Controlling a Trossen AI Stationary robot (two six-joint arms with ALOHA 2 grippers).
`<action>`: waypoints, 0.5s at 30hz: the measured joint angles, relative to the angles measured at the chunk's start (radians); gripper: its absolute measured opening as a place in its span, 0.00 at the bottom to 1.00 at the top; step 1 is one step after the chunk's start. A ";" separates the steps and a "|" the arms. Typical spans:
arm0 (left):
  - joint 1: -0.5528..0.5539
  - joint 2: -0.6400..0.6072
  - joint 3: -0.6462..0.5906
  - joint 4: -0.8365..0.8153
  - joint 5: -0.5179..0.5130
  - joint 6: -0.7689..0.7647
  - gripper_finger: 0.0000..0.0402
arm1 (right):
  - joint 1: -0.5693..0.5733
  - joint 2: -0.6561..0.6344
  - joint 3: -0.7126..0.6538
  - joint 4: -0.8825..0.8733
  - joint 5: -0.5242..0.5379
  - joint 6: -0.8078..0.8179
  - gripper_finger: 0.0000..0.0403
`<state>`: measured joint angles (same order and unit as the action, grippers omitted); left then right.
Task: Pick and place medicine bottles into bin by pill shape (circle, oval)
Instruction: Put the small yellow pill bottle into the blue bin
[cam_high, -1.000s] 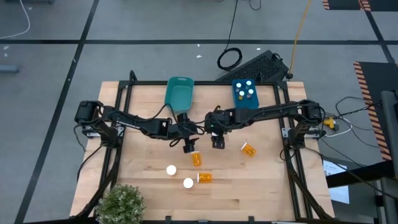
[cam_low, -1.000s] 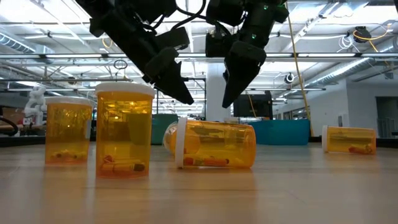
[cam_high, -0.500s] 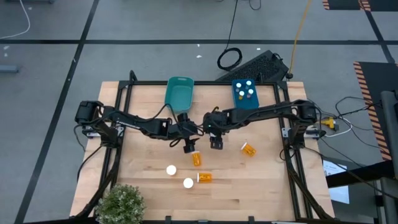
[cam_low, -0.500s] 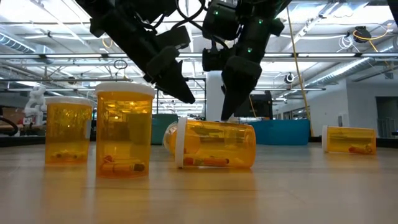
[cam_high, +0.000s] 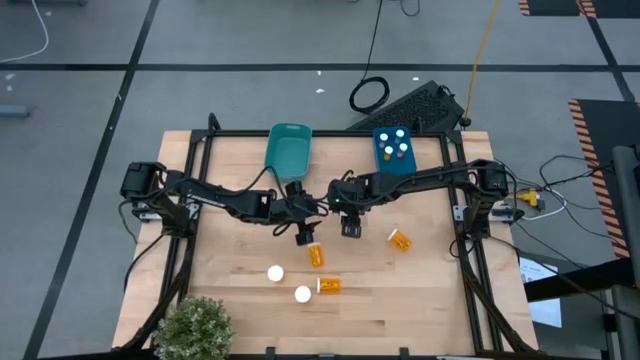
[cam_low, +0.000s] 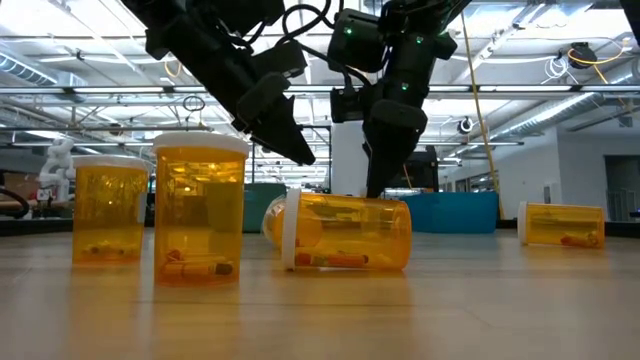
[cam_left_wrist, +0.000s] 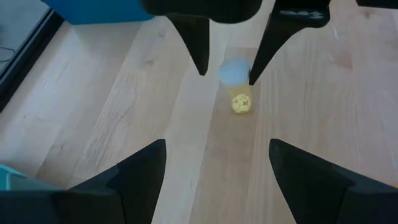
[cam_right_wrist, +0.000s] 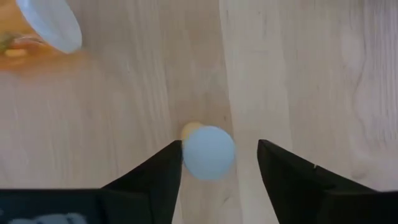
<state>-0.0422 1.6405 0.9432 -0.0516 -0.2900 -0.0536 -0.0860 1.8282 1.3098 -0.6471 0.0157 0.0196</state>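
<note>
Seen from above, the left gripper (cam_high: 302, 238) and the right gripper (cam_high: 351, 228) are meeting near the middle of the wooden surface (cam_high: 240, 290), both pointing down. The right gripper's jaws are standing apart around a small upright bottle with a pale cap (cam_right_wrist: 208, 152), one finger (cam_right_wrist: 152, 180) close against the cap and the other (cam_right_wrist: 292, 180) a little way off; the left wrist view is showing the same bottle (cam_left_wrist: 237, 76) between those two dark fingertips. The left gripper's jaws are also spread wide, holding nothing, hanging just at 9 o'clock of the right one.

Just below the left gripper an orange bottle (cam_high: 316, 254) is lying on its side. Further toward 6 o'clock another orange bottle (cam_high: 329, 285) is lying flat, with two upright white-capped bottles (cam_high: 275, 272) and (cam_high: 302, 294) beside it at 9 o'clock. One more orange bottle (cam_high: 400, 240) is lying at 3 o'clock of the right gripper.

At 12 o'clock a teal bin (cam_high: 288, 149) is sitting at the far edge, and a blue bin (cam_high: 395, 152) at 3 o'clock of it is holding several white-capped bottles. A potted plant (cam_high: 195, 325) is standing at the near 7 o'clock corner.
</note>
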 joint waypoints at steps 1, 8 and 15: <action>0.000 0.000 0.000 0.000 0.000 0.000 0.72 | 0.000 0.000 0.000 0.002 -0.012 0.000 0.48; 0.000 0.000 0.000 0.000 0.000 0.000 0.72 | 0.000 0.000 0.000 0.005 -0.024 0.010 0.38; 0.000 0.000 0.001 0.000 0.000 0.000 0.72 | 0.002 0.000 0.000 0.007 -0.048 0.013 0.29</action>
<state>-0.0422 1.6405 0.9440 -0.0513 -0.2900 -0.0532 -0.0837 1.8282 1.3098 -0.6403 -0.0326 0.0327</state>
